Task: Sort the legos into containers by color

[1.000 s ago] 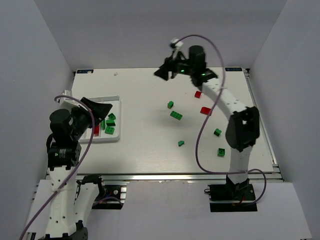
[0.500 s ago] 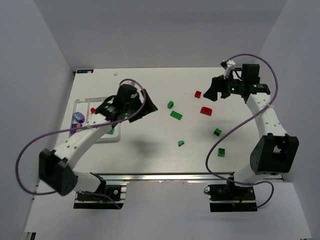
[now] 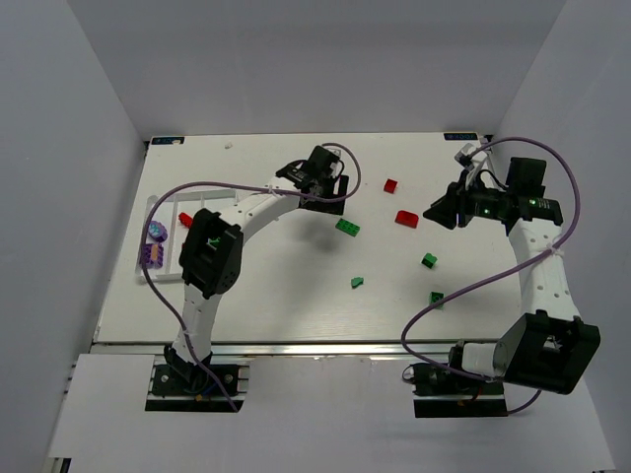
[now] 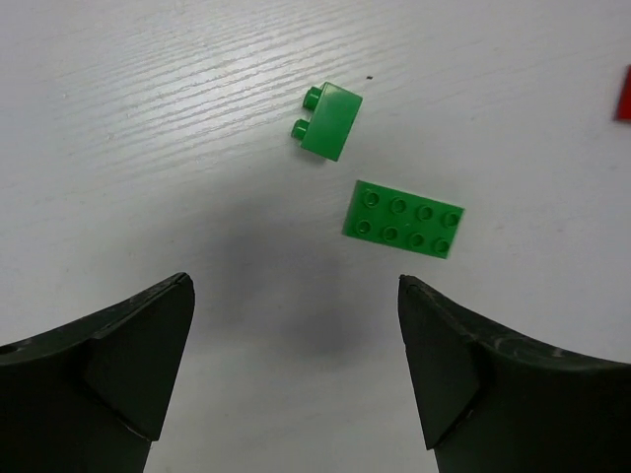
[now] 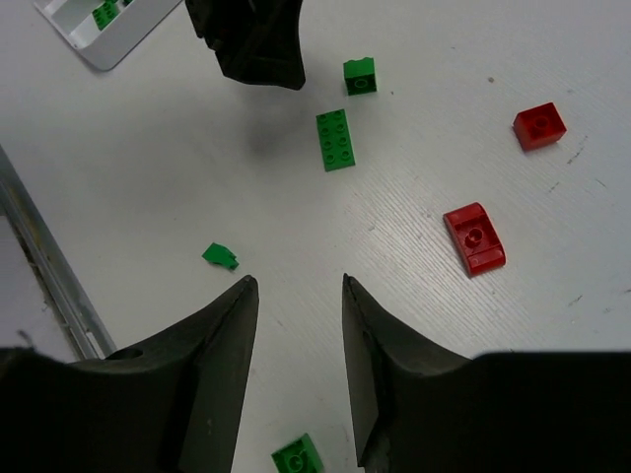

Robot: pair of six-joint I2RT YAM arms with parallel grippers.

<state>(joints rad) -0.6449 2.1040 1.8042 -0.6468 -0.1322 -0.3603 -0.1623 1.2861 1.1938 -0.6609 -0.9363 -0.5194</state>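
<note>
**Two green bricks lie just ahead of the wide-open left gripper**

A flat green brick (image 4: pixel 404 219) with eight studs lies on the table (image 3: pixel 296 286). A small green brick (image 4: pixel 330 120) lies tipped on its side just beyond it, near it but not touching. Both sit ahead of the left gripper (image 4: pixel 294 291), toward its right finger, and neither is between the fingers. The jaws are spread wide, with only bare table between them.

The right gripper (image 5: pixel 296 286) hovers over the right side of the table. Its jaws are a narrow gap apart and hold nothing. A rounded red brick (image 5: pixel 475 236) lies ahead of it to the right, and a square red brick (image 5: pixel 539 125) lies farther off. A tiny green piece (image 5: pixel 221 257) lies well away from its left finger. A green block (image 5: pixel 298 458) shows through the gap lower down.

The tray (image 3: pixel 170 258) sits at the table's left edge, well apart from both grippers. It holds purple pieces (image 3: pixel 154 236), a red brick (image 3: pixel 185 219) and, in another compartment, green bricks (image 5: pixel 104 12).
</note>
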